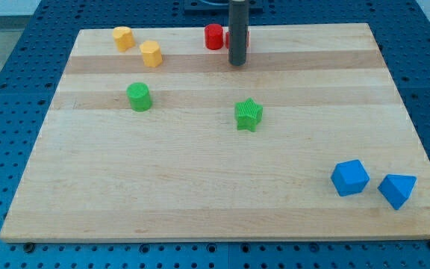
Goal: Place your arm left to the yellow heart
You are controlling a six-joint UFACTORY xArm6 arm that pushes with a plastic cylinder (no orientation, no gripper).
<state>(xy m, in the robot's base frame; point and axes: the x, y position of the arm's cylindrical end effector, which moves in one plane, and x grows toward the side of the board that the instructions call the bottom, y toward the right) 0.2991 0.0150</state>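
A yellow block (123,37) with a lobed, heart-like top sits near the board's top left corner. A second yellow block (151,54), more angular, lies just to its lower right. My dark rod stands upright at the view's top centre, with my tip (236,64) on the board. The tip is far to the right of both yellow blocks and touches neither. A red block (213,36) sits just up and left of the rod. Another red block (243,37) is mostly hidden behind the rod.
A green round block (139,96) lies left of centre and a green star (248,114) near the middle. A blue cube (349,178) and a blue wedge-shaped block (397,190) sit at the bottom right. The wooden board (200,202) rests on a blue perforated table.
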